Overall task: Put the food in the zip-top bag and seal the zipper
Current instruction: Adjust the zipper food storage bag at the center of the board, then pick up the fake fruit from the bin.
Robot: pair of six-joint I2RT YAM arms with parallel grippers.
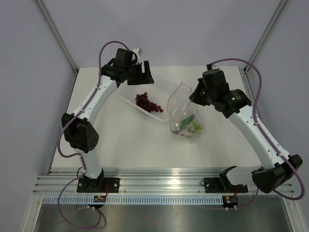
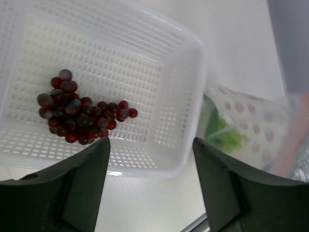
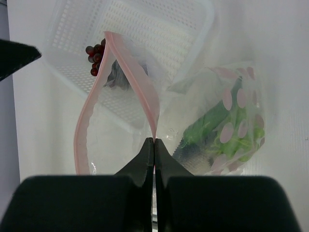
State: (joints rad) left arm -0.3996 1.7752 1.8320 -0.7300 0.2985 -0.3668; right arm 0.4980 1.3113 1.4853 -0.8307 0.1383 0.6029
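Observation:
The clear zip-top bag (image 1: 183, 113) with pink dots stands open mid-table. My right gripper (image 1: 195, 95) is shut on its pink zipper strip (image 3: 145, 99) and holds the mouth up. Inside the bag lie the green chili (image 3: 212, 118), lettuce (image 3: 239, 133) and grey fish (image 3: 193, 154). The dark red grape bunch (image 1: 148, 103) lies in the white tray (image 1: 130, 98); it also shows in the left wrist view (image 2: 77, 113). My left gripper (image 1: 143, 77) is open and empty, above the tray's far edge, apart from the grapes.
The white perforated tray (image 2: 178, 63) sits just left of the bag (image 2: 251, 125). Grey walls close the table's back and sides. A metal rail runs along the near edge.

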